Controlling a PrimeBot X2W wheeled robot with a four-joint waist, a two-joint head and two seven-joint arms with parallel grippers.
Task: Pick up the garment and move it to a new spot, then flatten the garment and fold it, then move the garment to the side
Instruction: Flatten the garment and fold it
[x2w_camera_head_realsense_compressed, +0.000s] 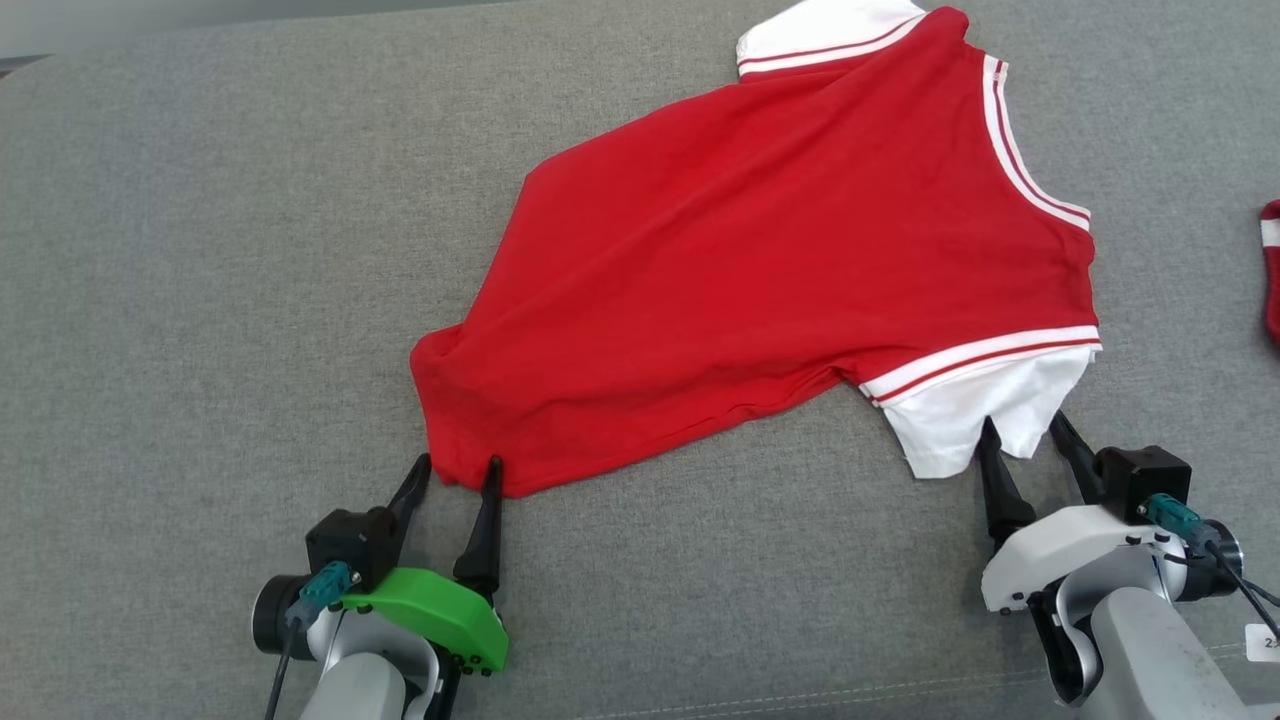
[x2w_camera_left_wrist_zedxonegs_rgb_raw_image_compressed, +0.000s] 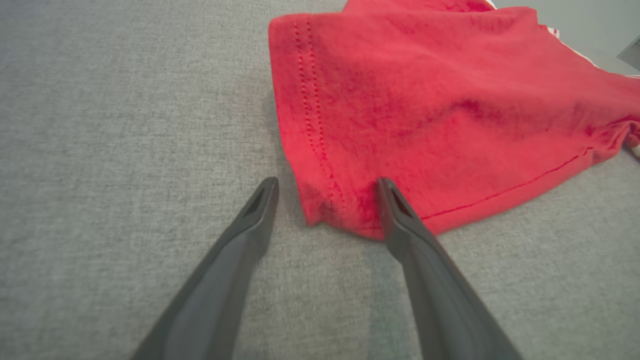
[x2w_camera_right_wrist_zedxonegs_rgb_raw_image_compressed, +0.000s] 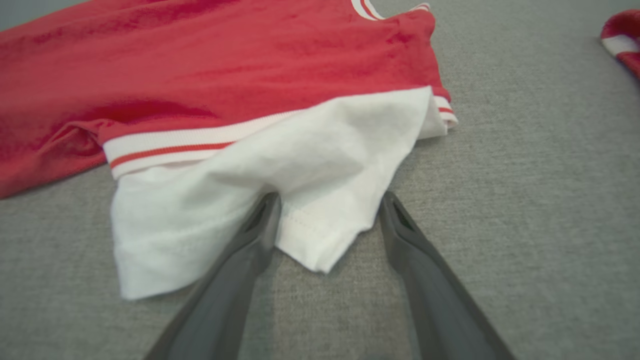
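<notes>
Red short-sleeved cotton shirt (x2w_camera_head_realsense_compressed: 780, 270) with white sleeves lies askew on the grey woven surface (x2w_camera_head_realsense_compressed: 200, 300), its hem corner between the parted fingers of the left gripper (x2w_camera_head_realsense_compressed: 458, 463), a sleeve edge between the equally parted fingers of the right gripper (x2w_camera_head_realsense_compressed: 1023, 422). A shallow bite could slip off or catch one layer only, bunching the shirt.

The left end effector (x2w_camera_left_wrist_zedxonegs_rgb_raw_image_compressed: 327, 184) spreads its fingers (x2w_camera_left_wrist_zedxonegs_rgb_raw_image_compressed: 240, 245) either side of the garment (x2w_camera_left_wrist_zedxonegs_rgb_raw_image_compressed: 425, 100) at its stitched hem corner. Grey worktop (x2w_camera_left_wrist_zedxonegs_rgb_raw_image_compressed: 125, 125) lies beneath

Grey woven fabric (x2w_camera_head_realsense_compressed: 200, 300) lies under the right gripper (x2w_camera_head_realsense_compressed: 1024, 422). A dark red piece (x2w_camera_head_realsense_compressed: 1271, 270) with a white band sits well ahead, off to its right.
</notes>
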